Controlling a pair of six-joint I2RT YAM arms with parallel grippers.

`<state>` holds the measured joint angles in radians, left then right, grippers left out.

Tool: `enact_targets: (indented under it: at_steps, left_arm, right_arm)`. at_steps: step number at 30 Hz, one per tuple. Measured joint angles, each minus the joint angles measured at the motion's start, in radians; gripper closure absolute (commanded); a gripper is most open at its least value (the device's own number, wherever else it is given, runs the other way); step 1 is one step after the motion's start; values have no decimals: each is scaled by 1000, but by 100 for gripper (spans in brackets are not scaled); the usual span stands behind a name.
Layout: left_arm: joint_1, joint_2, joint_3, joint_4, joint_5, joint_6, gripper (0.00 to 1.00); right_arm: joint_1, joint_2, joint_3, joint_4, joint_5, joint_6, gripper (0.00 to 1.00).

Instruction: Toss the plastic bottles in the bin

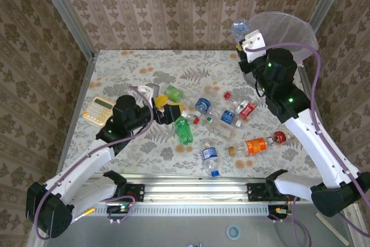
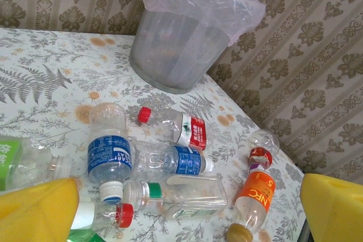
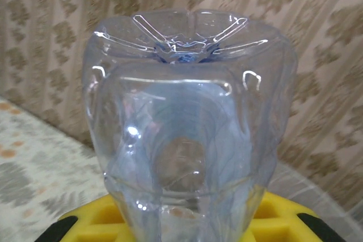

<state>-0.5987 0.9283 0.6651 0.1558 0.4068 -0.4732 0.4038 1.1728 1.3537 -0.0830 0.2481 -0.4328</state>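
While R gripper (image 1: 250, 41) at upper right pinches clear bottle (image 3: 187, 123) beside bin (image 1: 289, 27), L gripper (image 1: 166, 107) gapes wide, empty; approx. ten bottles (image 1: 184, 130) left mid-frame on table (image 1: 127, 67).

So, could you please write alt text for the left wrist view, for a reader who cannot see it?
Several plastic bottles lie scattered on a floral table in front of a grey bin lined with a translucent bag. The open left pincer frames the bottom corners with its yellow fingers.
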Motion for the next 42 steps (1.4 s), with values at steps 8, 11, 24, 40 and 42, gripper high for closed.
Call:
enact_targets:
  at_steps: [8,11,24,40,42]
  left_arm:
    - [12,8,-20,1,-9,0,0]
    - [18,13,-24,1,-11,0,0]
    - [43,28,-24,6,-9,-1,0]
    - [45,90,-24,15,13,-1,0]
    - [45,93,-24,15,16,-1,0]
  right_arm:
    - [0,87,78,216,61,-234,71]
    - [-8,118,115,275,64,-285,72]
    - [-146,142,177,358,63,-279,72]
    - [-342,147,279,241,27,-41,60]
    - [-367,186,344,183,11,-4,56]
